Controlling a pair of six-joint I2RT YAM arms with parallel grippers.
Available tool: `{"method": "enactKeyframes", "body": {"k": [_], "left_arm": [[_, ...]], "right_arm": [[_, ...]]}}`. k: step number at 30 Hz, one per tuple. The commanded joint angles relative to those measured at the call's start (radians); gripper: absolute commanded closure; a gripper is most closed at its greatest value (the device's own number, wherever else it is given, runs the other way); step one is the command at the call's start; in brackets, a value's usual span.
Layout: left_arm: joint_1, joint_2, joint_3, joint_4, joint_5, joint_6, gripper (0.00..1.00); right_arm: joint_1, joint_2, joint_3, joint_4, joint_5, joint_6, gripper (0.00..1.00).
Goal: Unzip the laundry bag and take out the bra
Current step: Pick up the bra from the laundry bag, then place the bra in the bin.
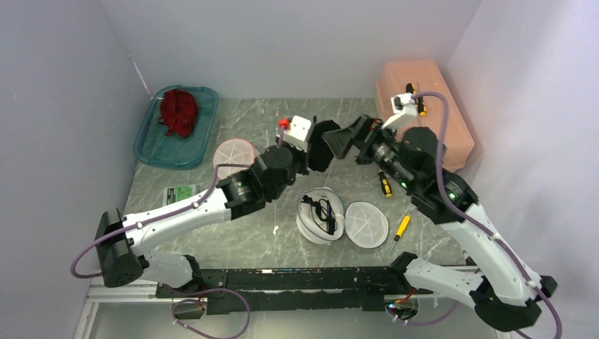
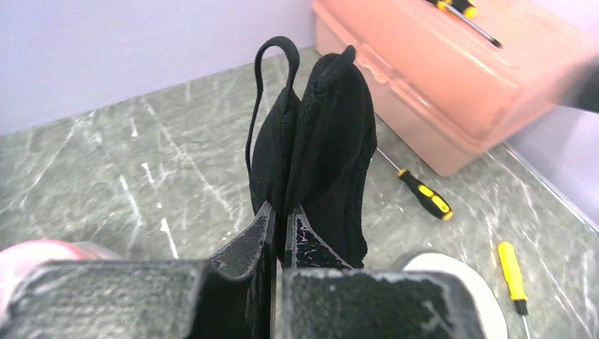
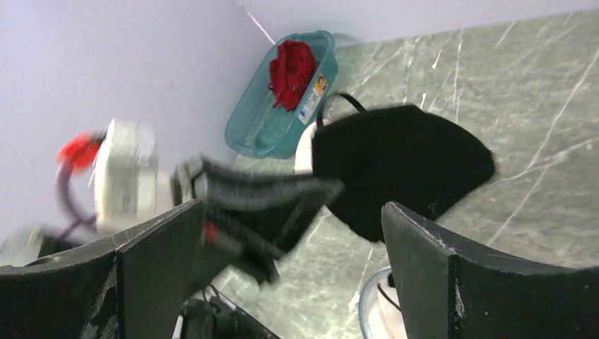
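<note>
Both sets of jaws meet above the middle of the table. The left jaws are clamped tight on the edge of the black bra, holding it up in the air. The right jaws stand wide apart just beside it, gripping nothing. The white laundry bag lies open on the table below.

There were four screwdrivers and one each of black bra, red garment, teal tray, pink box.
</note>
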Motion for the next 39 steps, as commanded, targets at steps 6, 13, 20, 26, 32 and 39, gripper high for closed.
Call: {"method": "enactKeyframes", "body": {"k": [6, 13, 20, 26, 32, 39], "left_arm": [[0.323, -0.129, 0.121, -0.278, 0.215, -0.195, 0.97], [0.757, -0.073, 0.265, -0.471, 0.491, -0.383, 0.97], [1.240, -0.045, 0.134, -0.341, 0.701, -0.627, 0.97], [1.390, 0.079, 0.112, -0.223, 0.789, -0.673, 0.97], [1.462, 0.211, 0.080, -0.159, 0.819, -0.685, 0.97], [1.463, 0.312, 0.061, -0.157, 0.803, -0.662, 0.97]], "right_arm": [[0.001, -0.380, -0.278, 0.115, -0.133, -0.276, 0.00], [0.002, -0.585, -0.724, 0.330, -0.212, -0.140, 0.03], [0.002, -0.577, -0.899, 0.403, -0.308, -0.066, 0.07], [0.002, -0.614, -0.925, 0.390, -0.311, -0.107, 0.07], [0.001, -0.651, -0.916, 0.355, -0.293, -0.163, 0.07], [0.001, -0.692, -0.893, 0.341, -0.280, -0.164, 0.07]]}}
